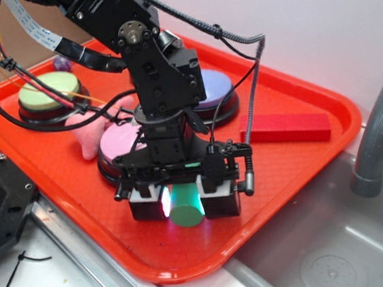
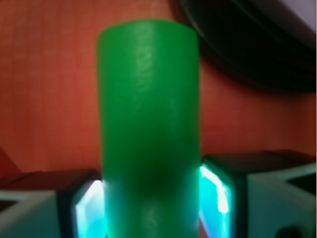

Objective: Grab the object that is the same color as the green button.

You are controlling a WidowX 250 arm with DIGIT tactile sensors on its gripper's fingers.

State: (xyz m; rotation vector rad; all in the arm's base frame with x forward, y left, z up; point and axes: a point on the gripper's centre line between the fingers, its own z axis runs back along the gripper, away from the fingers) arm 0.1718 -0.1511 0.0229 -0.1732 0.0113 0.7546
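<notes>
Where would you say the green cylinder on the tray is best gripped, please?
Across its curved sides near mid-length, coming from above: the green cylinder lies flat on the red tray, round ends free. The gripper already has its jaws either side that way.

The black, boxy servo-segment arm is built from blocky housings joined by round silver-screwed hubs. A braided black cable is looped alongside, with a flat grey ribbon cable behind. White-blocked fingers with teal-lit pads are fitted.
</notes>
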